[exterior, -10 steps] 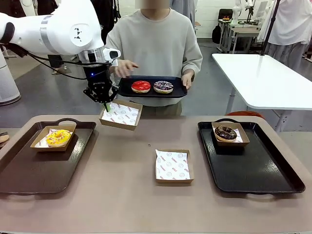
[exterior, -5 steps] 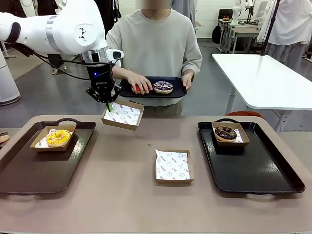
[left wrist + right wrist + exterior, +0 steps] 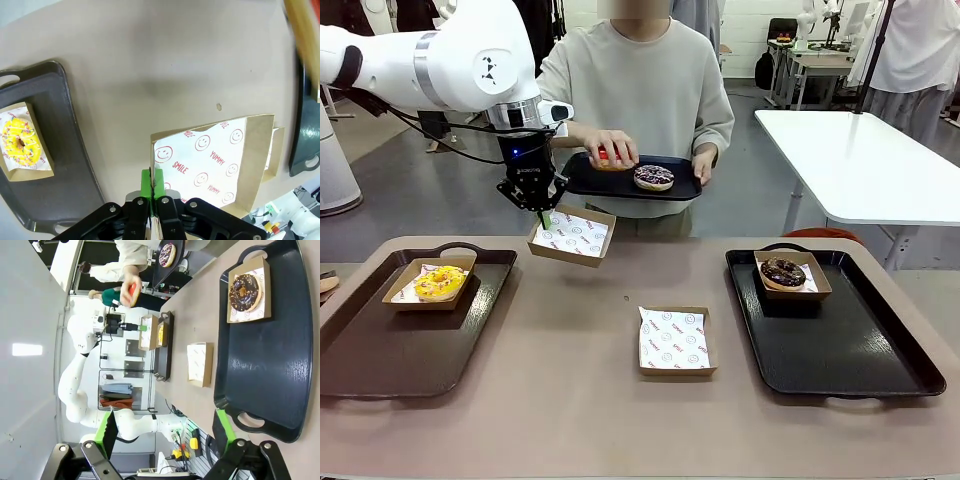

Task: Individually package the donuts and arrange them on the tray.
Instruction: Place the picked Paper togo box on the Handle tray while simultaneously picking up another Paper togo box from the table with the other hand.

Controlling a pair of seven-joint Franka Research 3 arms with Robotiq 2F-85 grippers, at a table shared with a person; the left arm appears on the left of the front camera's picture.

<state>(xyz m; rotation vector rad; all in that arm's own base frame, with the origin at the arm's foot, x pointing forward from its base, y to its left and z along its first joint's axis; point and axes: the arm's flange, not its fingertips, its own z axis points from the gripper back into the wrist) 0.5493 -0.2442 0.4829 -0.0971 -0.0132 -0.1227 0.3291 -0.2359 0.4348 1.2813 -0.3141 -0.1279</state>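
The left hand (image 3: 542, 215) is clamped shut on the left rim of a paper-lined box (image 3: 570, 235), holding it tilted above the bench (image 3: 570, 400) near its far edge. Across the bench, the person's hand (image 3: 613, 147) grips the red donut (image 3: 603, 157) just over a small tray (image 3: 585, 185), where the sprinkled donut (image 3: 653, 177) lies. The yellow donut (image 3: 440, 281) sits in a box at the far end of the left tray (image 3: 380, 350). The chocolate donut (image 3: 783, 271) sits in a box at the far end of the right tray (image 3: 850, 350). A spare box (image 3: 675, 340) lies mid-bench between the 2 trays. The right hand (image 3: 166, 425) has its 2 fingers wide apart, gripping nothing, near the right tray's end.
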